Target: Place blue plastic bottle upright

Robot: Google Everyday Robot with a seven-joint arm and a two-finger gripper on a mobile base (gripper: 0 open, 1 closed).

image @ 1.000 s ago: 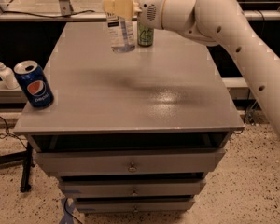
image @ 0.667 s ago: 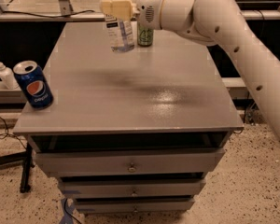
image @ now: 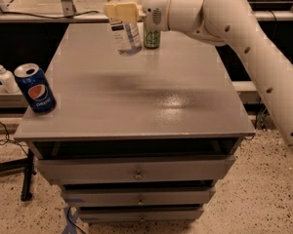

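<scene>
The gripper (image: 120, 10) is over the far side of the surface (image: 136, 111), its jaws clamped on the upper part of the bottle (image: 126, 35). The bottle hangs nearly upright just beside a green can (image: 152, 36). A blue can (image: 35, 88) stands at the near left corner.

Cream-white arm (image: 244, 33), rounded segments, dark screw holes, pale yellow hand (image: 119, 9) top centre

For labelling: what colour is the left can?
Blue can, camera view; gripper holds the bottle above the table's back.
</scene>
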